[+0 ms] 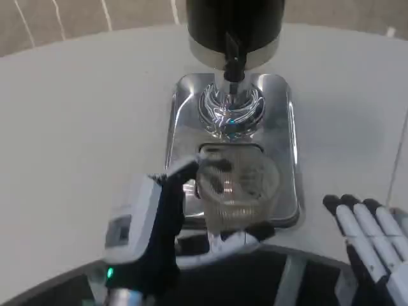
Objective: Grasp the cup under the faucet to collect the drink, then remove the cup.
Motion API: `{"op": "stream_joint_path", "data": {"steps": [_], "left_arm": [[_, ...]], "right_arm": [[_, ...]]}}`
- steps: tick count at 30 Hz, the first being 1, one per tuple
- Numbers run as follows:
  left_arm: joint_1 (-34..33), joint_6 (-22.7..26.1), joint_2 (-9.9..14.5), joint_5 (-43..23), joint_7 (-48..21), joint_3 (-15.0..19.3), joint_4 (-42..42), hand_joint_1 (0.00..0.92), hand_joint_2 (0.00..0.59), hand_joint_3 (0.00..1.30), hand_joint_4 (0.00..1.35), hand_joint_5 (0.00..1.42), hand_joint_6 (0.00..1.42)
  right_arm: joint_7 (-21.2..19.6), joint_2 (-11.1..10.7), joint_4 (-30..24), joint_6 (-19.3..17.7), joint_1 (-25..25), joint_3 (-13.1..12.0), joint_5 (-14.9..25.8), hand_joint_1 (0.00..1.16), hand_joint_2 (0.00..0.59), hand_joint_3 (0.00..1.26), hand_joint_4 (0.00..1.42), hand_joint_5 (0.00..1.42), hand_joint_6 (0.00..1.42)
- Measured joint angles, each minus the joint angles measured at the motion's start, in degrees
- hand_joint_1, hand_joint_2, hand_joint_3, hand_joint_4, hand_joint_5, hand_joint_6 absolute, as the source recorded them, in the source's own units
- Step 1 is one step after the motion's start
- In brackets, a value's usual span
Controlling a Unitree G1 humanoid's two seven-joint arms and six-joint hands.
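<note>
A clear ribbed glass cup (237, 189) is gripped by my left hand (159, 223), whose fingers wrap around its near side. The cup stands or hovers over the front part of the shiny drip tray (287, 127), above the slotted grille, nearer to me than the black faucet spout (233, 58). The spout hangs from the dark dispenser body (234, 22) at the top. My right hand (376, 248) lies at the lower right with its fingers stretched out and apart, holding nothing, beside the tray.
The white table (76, 127) spreads out to the left and right of the tray. A dark edge of the robot's body (255, 274) runs along the bottom of the picture.
</note>
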Motion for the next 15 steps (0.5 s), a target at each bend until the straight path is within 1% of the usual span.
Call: {"op": "stream_joint_path", "data": {"steps": [1, 5, 7, 10, 13, 15], "left_arm": [[-0.6, 0.2, -0.1, 0.0, 0.1, 0.1, 0.6, 0.669, 0.061, 1.22, 1.21, 1.42, 1.42], [-7.0, 0.8, -1.5, -1.0, 1.8, 0.5, 8.7, 0.669, 0.061, 1.21, 1.21, 1.42, 1.42], [-9.0, 0.9, -1.8, -1.0, 2.6, 0.6, 11.4, 0.669, 0.061, 1.21, 1.21, 1.42, 1.42], [-13.7, 0.9, -1.9, -0.9, 4.3, 0.3, 17.7, 0.669, 0.061, 1.21, 1.21, 1.42, 1.42], [-16.2, 0.6, -1.7, -0.9, 5.4, -0.1, 21.4, 0.669, 0.061, 1.21, 1.21, 1.42, 1.42], [-19.0, 0.4, -1.4, -0.9, 6.5, -0.2, 25.6, 0.669, 0.061, 1.21, 1.21, 1.42, 1.42]], "right_arm": [[0.0, 0.1, 0.0, 0.0, -0.1, 0.0, 0.0, 0.35, 0.586, 0.0, 0.0, 0.0, 0.0], [0.0, 1.8, -0.2, 1.3, -1.1, 1.3, -1.6, 0.35, 0.586, 0.0, 0.0, 0.0, 0.0], [0.1, 2.1, -0.2, 1.6, -1.1, 1.7, -2.0, 0.35, 0.586, 0.0, 0.0, 0.0, 0.0], [0.3, 2.6, -0.4, 1.9, -0.9, 2.6, -2.8, 0.36, 0.586, 0.0, 0.0, 0.0, 0.0], [0.3, 2.7, -0.5, 2.0, -0.8, 2.8, -2.8, 0.36, 0.586, 0.0, 0.0, 0.0, 0.0], [0.4, 2.8, -0.5, 2.3, -0.7, 2.8, -2.8, 0.37, 0.586, 0.0, 0.0, 0.0, 0.0]]}}
